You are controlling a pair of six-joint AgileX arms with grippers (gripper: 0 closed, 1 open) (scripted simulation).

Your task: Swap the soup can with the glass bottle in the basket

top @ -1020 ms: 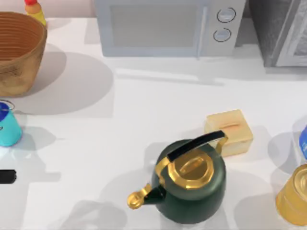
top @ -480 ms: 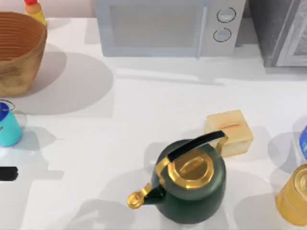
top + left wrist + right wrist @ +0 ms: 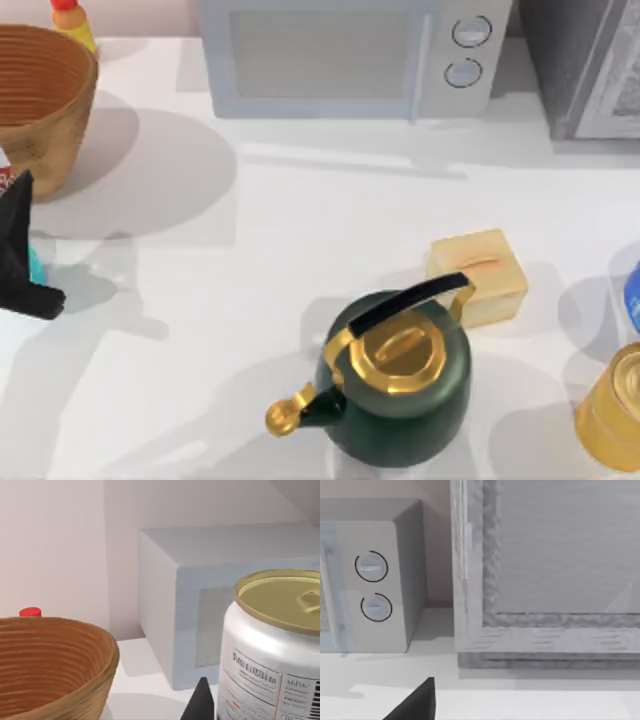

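Top view: at the left edge of the desk, the black left pincer, set over a container so that just a cyan sliver peeks out beside it. Impossible to tell whether spread or pressed together. Right above the pincer, a red-and-white scrap, seemingly a can, just outside the wall of the basket. Behind the basket, a yellow bottle with red cap. Along the back, a microwave and a grey cabinet. Near the front, a dark green kettle just beside a pale yellow block; at the right edge, a golden can.

Left wrist view: very close, the can, upright, white body, tan-gold top, with one dark fingertip just beside it; contact unclear. Farther off, the basket, the red cap, the microwave.

Right wrist view: a dark fingertip of the right pincer, state not discernible, facing the microwave and cabinet.
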